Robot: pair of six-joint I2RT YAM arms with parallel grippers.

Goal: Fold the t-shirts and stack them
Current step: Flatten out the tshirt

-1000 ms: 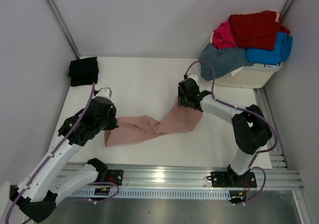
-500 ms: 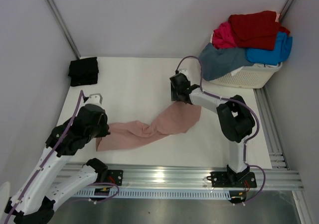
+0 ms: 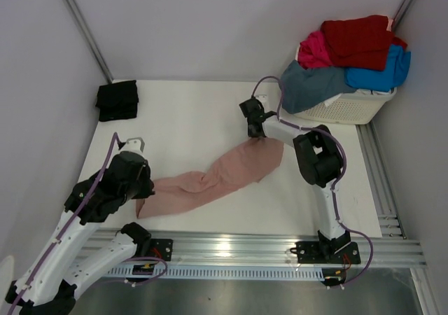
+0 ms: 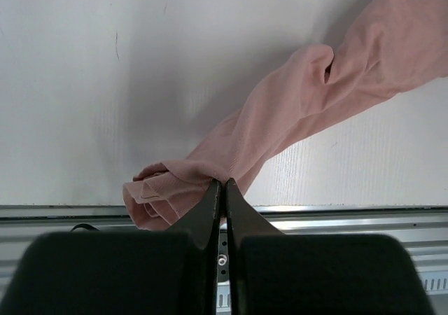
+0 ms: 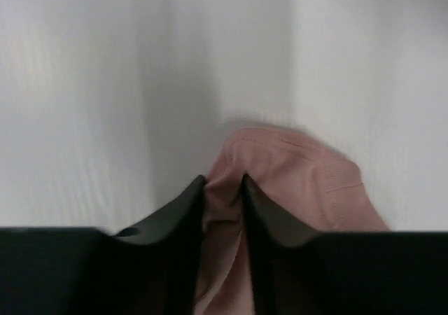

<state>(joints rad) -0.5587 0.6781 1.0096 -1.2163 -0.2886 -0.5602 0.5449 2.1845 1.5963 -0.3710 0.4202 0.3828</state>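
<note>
A: Big stuff first: table w/ basket at far right corner, heaped w/ red tee, magenta tee, bright-blue tee, slate-blue tee. Which one's being worked?

B: Dusty-pink tee. It lies as a loose twisted rope, diag. across the table from near left to mid right. Black tee looks folded, far left corner, well apart.

A: Handling?

B: Light, soft, no stiffness, so it sags & bunches. I'd take it at hem or shoulder corners, both ends at once, else it ropes up like this.

A: Grippers?

B: Left gripper: fingers pressed tight, pinching the bunched near end by the table edge. Right gripper: jaws narrow, a fold of the far end nipped btwn them.
</note>
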